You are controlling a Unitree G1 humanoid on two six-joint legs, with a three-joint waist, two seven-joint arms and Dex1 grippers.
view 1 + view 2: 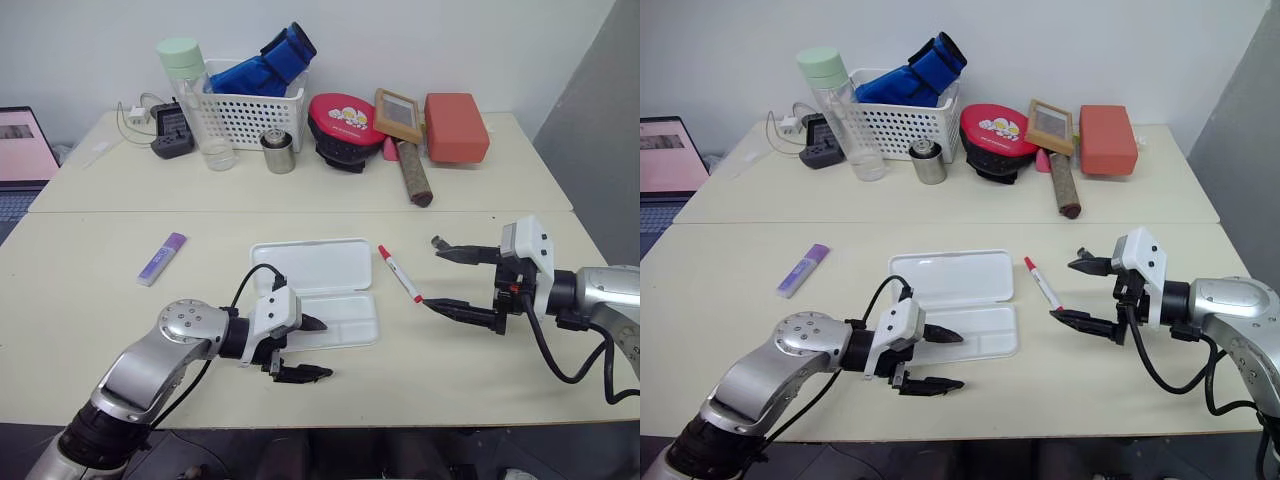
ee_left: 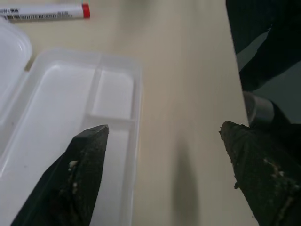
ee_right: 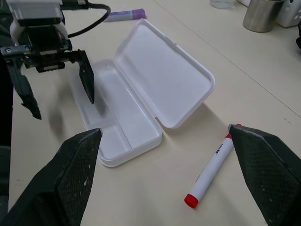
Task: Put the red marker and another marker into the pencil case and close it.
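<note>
While the pencil case (image 1: 315, 290) lies open, both grippers hang empty.
Left gripper (image 1: 305, 350) spread at its near edge; right gripper (image 1: 447, 279) spread beside the red marker (image 1: 400, 273); purple marker (image 1: 162, 258) far left.

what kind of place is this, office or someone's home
Probably an office or lab workspace: pale tables pushed together against a bare wall, a laptop at one edge, and a power adapter with cables beside a white basket of assorted items.
</note>
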